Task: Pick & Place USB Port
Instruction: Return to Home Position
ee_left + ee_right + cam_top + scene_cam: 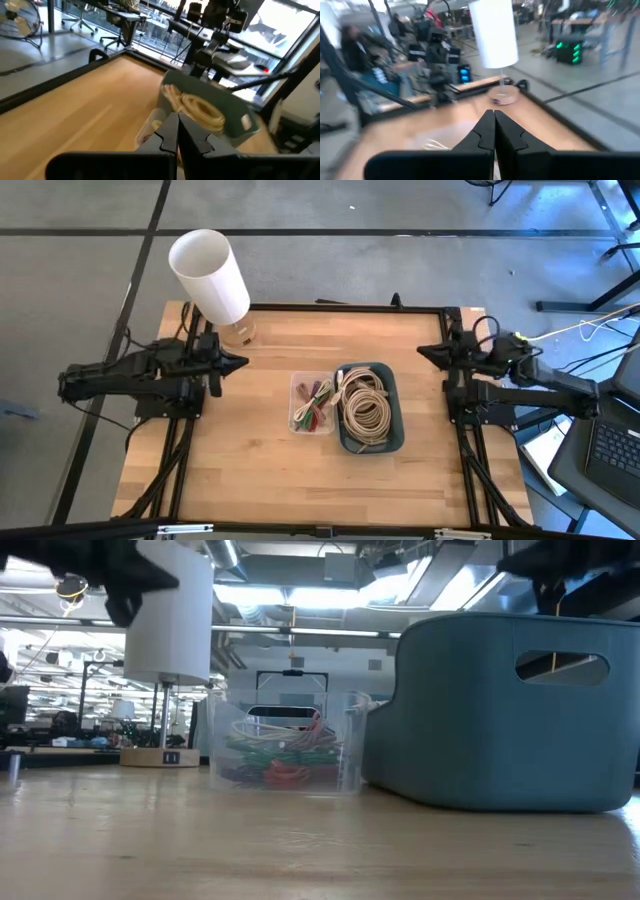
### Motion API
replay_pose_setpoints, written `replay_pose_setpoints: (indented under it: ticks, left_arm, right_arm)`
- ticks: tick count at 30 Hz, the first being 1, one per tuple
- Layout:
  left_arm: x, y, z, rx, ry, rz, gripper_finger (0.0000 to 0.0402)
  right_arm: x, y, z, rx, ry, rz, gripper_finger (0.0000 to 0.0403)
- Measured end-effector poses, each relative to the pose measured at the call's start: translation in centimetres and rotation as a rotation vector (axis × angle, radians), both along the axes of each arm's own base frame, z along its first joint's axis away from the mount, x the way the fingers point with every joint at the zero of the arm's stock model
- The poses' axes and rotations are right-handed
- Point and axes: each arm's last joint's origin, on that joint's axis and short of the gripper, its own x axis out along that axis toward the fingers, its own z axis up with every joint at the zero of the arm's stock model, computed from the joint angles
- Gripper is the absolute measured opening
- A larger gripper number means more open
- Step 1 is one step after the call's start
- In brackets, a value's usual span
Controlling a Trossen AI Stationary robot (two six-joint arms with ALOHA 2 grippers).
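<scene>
While left arm point(130, 378) and right arm point(530, 375) move, jaws closed, clear bin point(294, 402) lengthwise near-to-far.

Beyond right gripper point(494, 113), seemingly closed: white lamp point(492, 33)

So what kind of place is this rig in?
Probably an open lab or workshop: exposed ceiling ducts beyond the wooden table, a laptop beside the rig, and bare grey floor around it.

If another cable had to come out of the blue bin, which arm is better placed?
Right, probably. The right end effector sits on the blue bin's side with nothing between, while the left end effector would have to cross the clear bin. Both are shut, wide apart.
</scene>
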Motion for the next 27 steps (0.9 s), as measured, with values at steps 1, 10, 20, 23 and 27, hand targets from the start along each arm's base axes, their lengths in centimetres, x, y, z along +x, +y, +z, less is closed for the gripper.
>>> replay_pose_setpoints:
  ticks: [1,10,20,23,27]
  left_arm:
    - [0.2,0.1,-0.8,0.016,0.005,0.000,0.0001]
    - [1.4,0.9,-6.0,0.050,-0.004,-0.023,0.0001]
    - [1.3,1.2,-10.0,-0.030,0.088,0.014,0.0001]
    - [1.3,1.2,-10.6,-0.039,0.105,0.013,0.0001]
    - [1.2,1.2,-11.3,-0.044,0.126,0.015,0.0001]
  right_arm:
    - [0.2,-0.1,-0.7,-0.035,0.011,-0.018,0.0000]
    - [1.8,-0.8,-5.5,-0.120,0.040,-0.148,0.0000]
    - [2.2,-0.8,-9.2,-0.054,0.142,-0.143,0.0000]
    - [2.3,-0.8,-10.4,-0.023,0.168,-0.145,0.0000]
    - [2.3,-0.8,-11.4,0.005,0.185,-0.146,0.0000]
